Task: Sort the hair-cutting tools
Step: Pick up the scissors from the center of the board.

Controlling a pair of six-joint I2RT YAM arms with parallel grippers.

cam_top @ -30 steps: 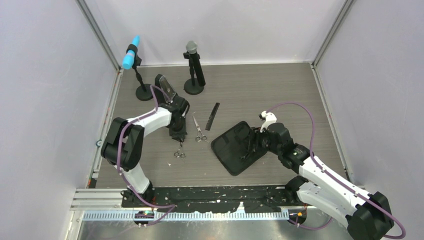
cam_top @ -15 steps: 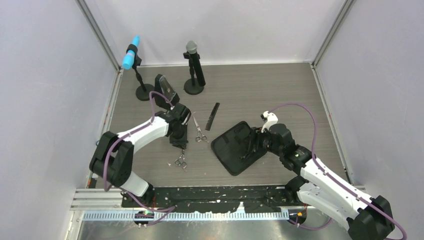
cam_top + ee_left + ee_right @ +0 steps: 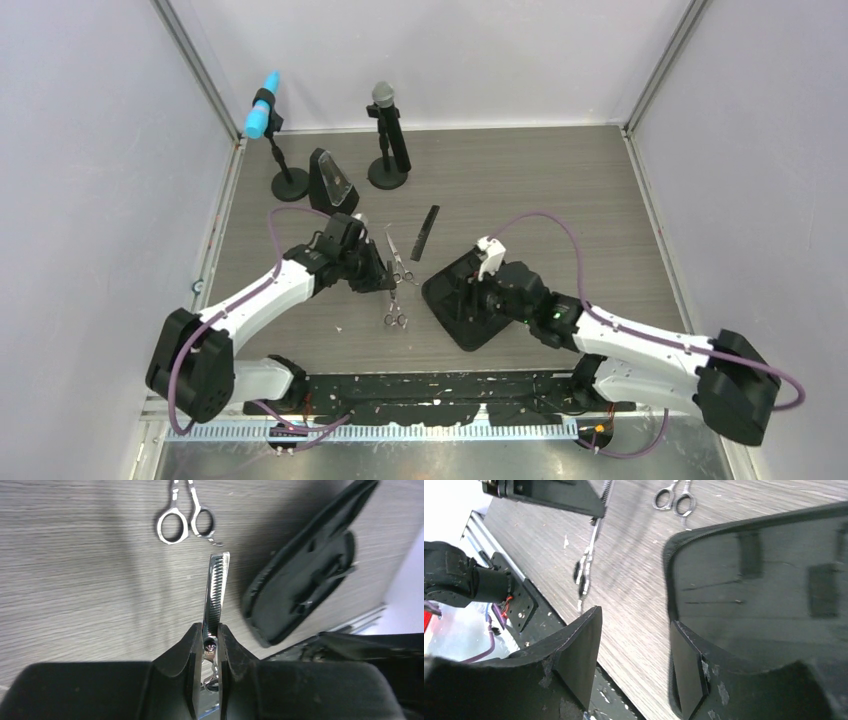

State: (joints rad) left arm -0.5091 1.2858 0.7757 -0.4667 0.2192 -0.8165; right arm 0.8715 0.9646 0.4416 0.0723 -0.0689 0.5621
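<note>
Left gripper (image 3: 211,630) clamped on thinning scissors (image 3: 218,580); toothed blade juts past fingertips, teeth visible from both wrists. Overhead adds finger loops just left of pouch (image 3: 470,300), plain scissors (image 3: 400,262), comb (image 3: 427,232) beyond. Right gripper (image 3: 634,622) spread wide, straddling pouch edge.

The blue microphone (image 3: 263,118) and grey microphone (image 3: 384,97) (plus a clear holder (image 3: 333,181)) crowd the table's (image 3: 560,180) far-left corner; its far-right corner lies open.
</note>
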